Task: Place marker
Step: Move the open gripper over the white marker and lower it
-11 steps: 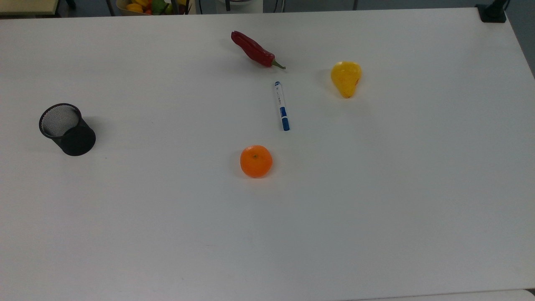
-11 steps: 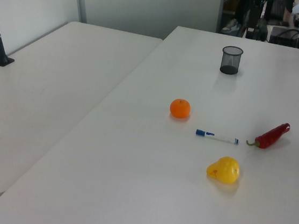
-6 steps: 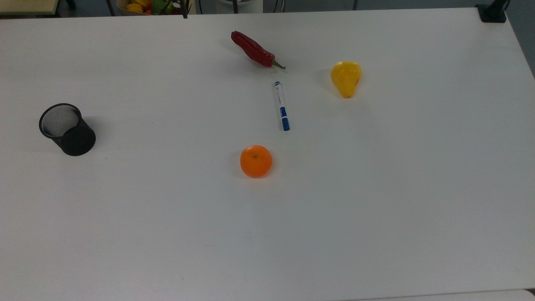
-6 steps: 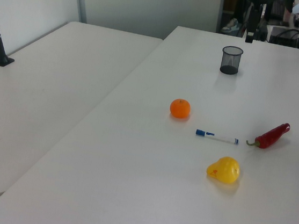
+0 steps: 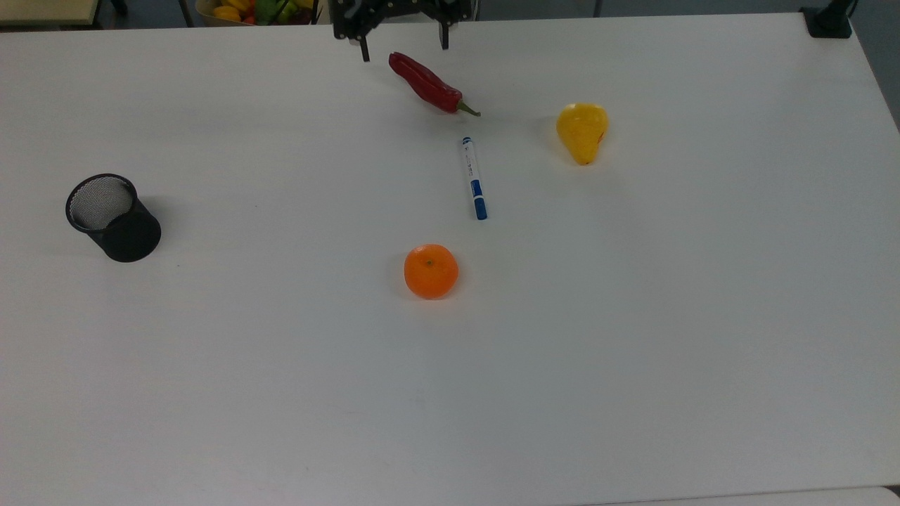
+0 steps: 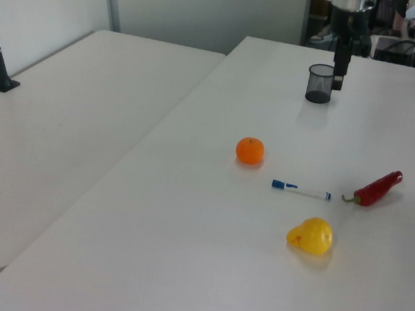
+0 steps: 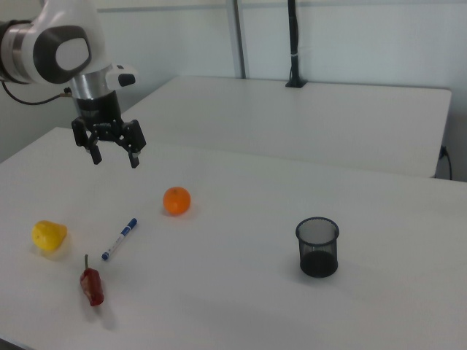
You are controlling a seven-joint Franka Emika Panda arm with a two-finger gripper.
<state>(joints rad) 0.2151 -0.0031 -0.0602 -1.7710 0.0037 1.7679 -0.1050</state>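
Gripper [image 7: 115,155], jaws spread and empty, hovers upper left; to succeed it should descend squarely across the marker [image 7: 120,238] barrel's middle, lower left.

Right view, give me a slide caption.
Open gripper above table with marker, orange, pear, chilli, cup.

a: what sort of place is this looking like?

b: a robotics lab. a white robot arm [image 7: 55,47] is hanging over a plain white bench [image 5: 633,351], and a second bench [image 6: 70,110] is standing just beside it in the left view.

a: anything else pointing that way?

b: black camera posts are clamping onto bench edges [image 7: 293,44], cables and equipment are crowding the far end in the left view [image 6: 407,47], and bare pale partition walls [image 7: 350,36] are closing the room in.
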